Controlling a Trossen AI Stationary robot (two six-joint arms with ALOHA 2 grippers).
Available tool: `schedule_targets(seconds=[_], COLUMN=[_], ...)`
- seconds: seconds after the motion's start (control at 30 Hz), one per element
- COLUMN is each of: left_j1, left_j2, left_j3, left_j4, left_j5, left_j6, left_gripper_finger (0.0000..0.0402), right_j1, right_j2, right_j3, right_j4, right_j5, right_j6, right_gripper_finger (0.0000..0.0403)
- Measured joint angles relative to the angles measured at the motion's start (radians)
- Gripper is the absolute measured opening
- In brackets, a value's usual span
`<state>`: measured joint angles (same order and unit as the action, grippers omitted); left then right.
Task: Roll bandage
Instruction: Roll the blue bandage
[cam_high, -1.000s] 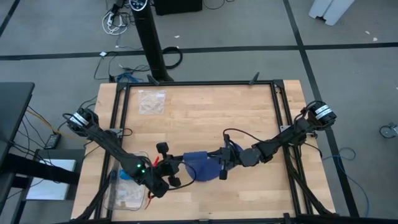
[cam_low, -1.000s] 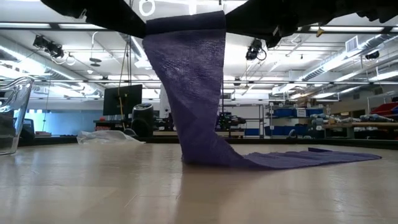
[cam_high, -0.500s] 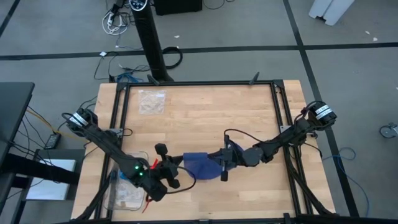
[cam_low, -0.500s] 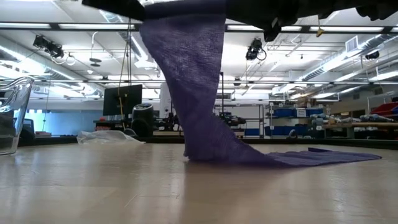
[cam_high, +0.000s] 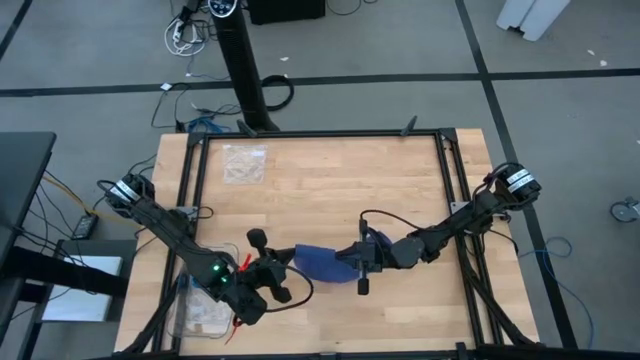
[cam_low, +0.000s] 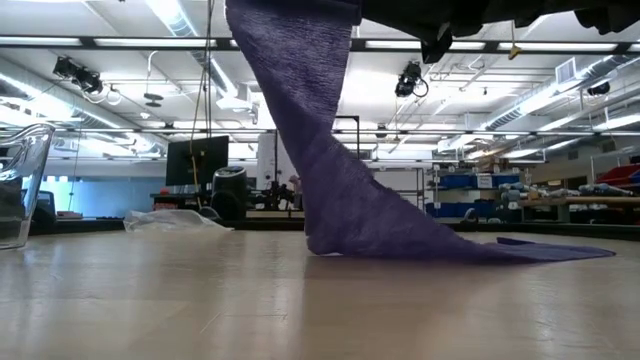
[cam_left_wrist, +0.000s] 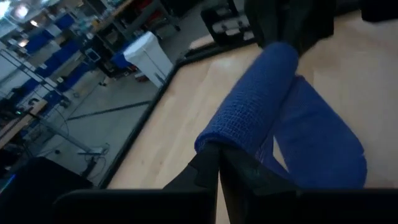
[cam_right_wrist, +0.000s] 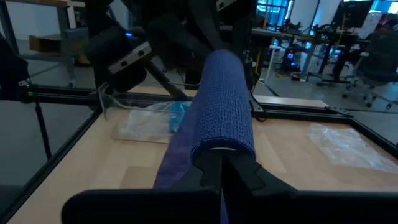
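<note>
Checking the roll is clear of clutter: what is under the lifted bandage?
Under the bandage only bare table shows, its tail trailing flat. Both grippers clamp the roll's ends.

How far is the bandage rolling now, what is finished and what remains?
Partly done. One stretch of the bandage is already wound into a roll, held off the table between the left gripper and the right gripper, both shut on its ends. A loose tail hangs down and lies flat on the table, not yet rolled.

No lettering, label or brand can be read anywhere at the table. Nor any numbers or signs.
</note>
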<state>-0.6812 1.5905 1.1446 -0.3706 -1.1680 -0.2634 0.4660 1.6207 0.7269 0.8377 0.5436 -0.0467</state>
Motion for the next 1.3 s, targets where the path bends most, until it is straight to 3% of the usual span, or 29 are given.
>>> schedule_targets(seconds=[0.27, 0.57, 0.9, 1.03, 1.17, 1.3], left_j1=[-0.007, -0.007, -0.067, -0.105, -0.141, -0.158], left_j2=[-0.001, 0.000, 0.000, -0.001, -0.001, -0.001], left_j3=[-0.009, -0.103, -0.113, -0.137, -0.226, -0.350], left_j4=[-0.125, -0.073, -0.103, -0.153, -0.086, 0.173], left_j5=[0.132, 0.145, 0.077, -0.009, -0.068, -0.046], left_j6=[-0.210, -0.241, -0.222, -0.352, -0.507, -0.576], left_gripper_finger=[0.0063, 0.0105, 0.0110, 0.0105, 0.0089, 0.0067], right_j1=[-0.002, -0.003, -0.002, -0.001, 0.001, 0.005], right_j2=[0.000, 0.000, 0.000, 0.000, -0.001, -0.001], right_j3=[0.003, 0.005, 0.005, 0.004, 0.004, 0.004], right_j4=[0.022, 0.025, 0.022, 0.022, 0.024, 0.040], right_j5=[0.002, 0.002, 0.005, 0.005, 0.005, 0.005], right_j6=[-0.008, -0.019, -0.034, -0.037, -0.046, -0.070], right_gripper_finger=[0.0000, 0.0000, 0.0000, 0.0000, 0.0000, 0.0000])
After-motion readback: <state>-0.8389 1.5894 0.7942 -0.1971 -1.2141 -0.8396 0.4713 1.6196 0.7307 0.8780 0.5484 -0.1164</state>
